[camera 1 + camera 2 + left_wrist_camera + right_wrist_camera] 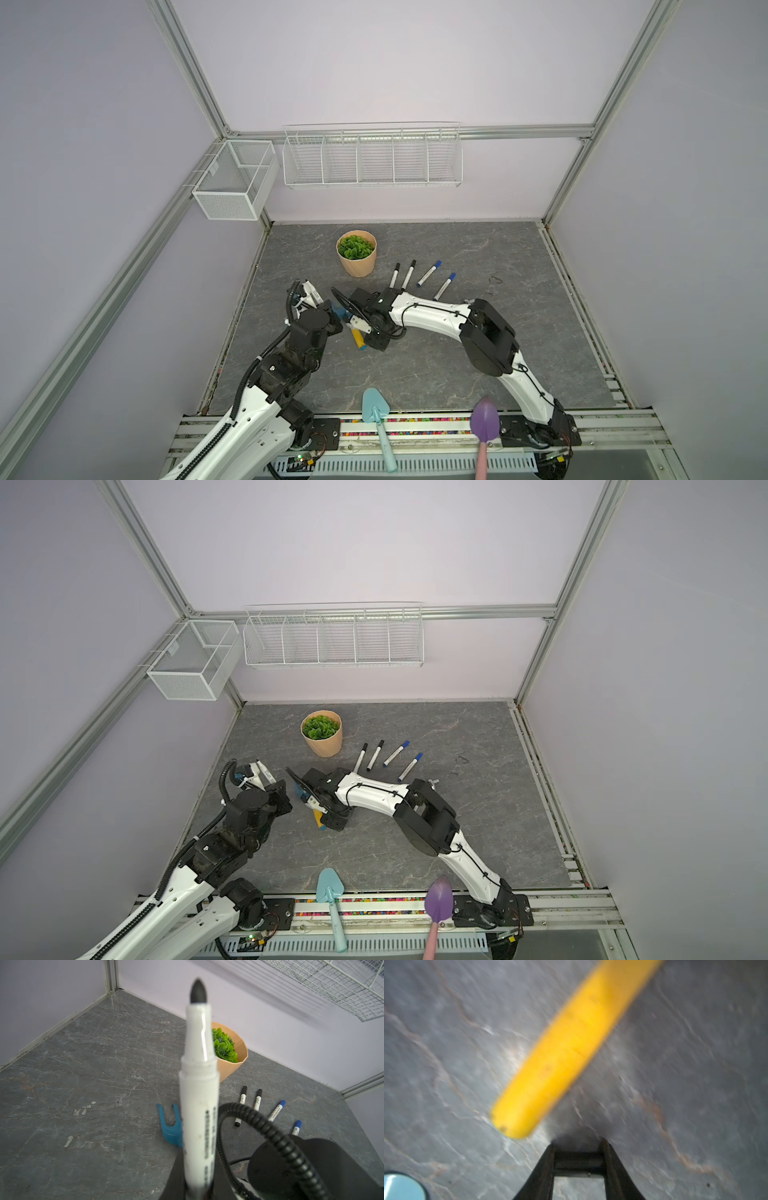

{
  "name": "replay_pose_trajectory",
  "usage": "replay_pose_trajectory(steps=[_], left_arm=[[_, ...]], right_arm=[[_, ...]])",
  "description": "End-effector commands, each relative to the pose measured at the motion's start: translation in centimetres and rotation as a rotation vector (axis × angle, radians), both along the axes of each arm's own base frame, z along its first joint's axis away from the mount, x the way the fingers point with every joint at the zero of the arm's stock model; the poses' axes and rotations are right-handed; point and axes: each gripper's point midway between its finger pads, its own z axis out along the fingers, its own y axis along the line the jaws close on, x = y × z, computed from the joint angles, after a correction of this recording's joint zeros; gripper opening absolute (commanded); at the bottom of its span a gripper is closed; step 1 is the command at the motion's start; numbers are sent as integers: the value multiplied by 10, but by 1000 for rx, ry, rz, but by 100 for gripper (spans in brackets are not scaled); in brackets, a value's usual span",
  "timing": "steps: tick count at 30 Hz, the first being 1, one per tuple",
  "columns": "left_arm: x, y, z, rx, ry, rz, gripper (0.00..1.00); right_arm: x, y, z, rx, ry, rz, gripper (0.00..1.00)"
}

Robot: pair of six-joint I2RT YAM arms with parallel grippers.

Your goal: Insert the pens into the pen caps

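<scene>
My left gripper is shut on a white pen, whose bare black tip points away from the wrist. In both top views that pen sticks out beyond the left arm. My right gripper points down at the table, and a black pen cap lies crosswise between its fingers, touching both. Four capped pens lie in a row behind the right arm. Two have black caps and two have blue caps.
A yellow-handled tool with a blue forked head lies between the grippers. A potted plant stands at the back. Teal and purple trowels rest on the front rail. Wire baskets hang on the wall.
</scene>
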Motion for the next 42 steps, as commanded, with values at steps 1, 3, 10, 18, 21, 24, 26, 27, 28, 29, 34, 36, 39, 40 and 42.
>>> replay_pose_trajectory(steps=[1, 3, 10, 18, 21, 24, 26, 27, 28, 29, 34, 36, 39, 40, 42], left_arm=[[7, -16, -3, -2, -22, -76, 0], [11, -21, -4, -20, -27, -81, 0], [27, -40, -10, -20, -29, -125, 0], [33, -49, -12, -14, -24, -153, 0], [34, -50, -13, -8, -18, -157, 0], [34, -51, -12, -10, -17, -160, 0], [33, -50, -12, -11, -18, -156, 0], [33, -50, -12, -13, -19, -158, 0], [33, -50, -11, -13, -20, -157, 0], [33, -50, -11, -12, -18, -157, 0], [32, -49, -11, -12, -14, -154, 0], [32, -48, -11, -12, -9, -149, 0], [30, -47, -11, -12, 2, -146, 0], [29, -46, -12, -13, 4, -144, 0], [27, -45, -13, -17, 8, -142, 0]], right_arm=[[25, -56, -1, -31, 66, -273, 34], [34, -74, 8, -4, 84, -378, 34], [37, -132, 19, 44, 281, -755, 35], [29, -171, 13, 53, 362, -950, 40], [26, -178, 9, 64, 392, -993, 40], [28, -182, 5, 81, 415, -1024, 41], [29, -180, 3, 100, 441, -1032, 41], [29, -180, 1, 104, 452, -1034, 41], [29, -180, -1, 105, 462, -1037, 41], [29, -179, -3, 106, 471, -1038, 42], [28, -173, -7, 127, 504, -1018, 44], [29, -171, -6, 140, 506, -1011, 45], [33, -170, -3, 155, 490, -1005, 49], [34, -170, -2, 159, 482, -1000, 50], [37, -170, 3, 165, 460, -987, 53]])
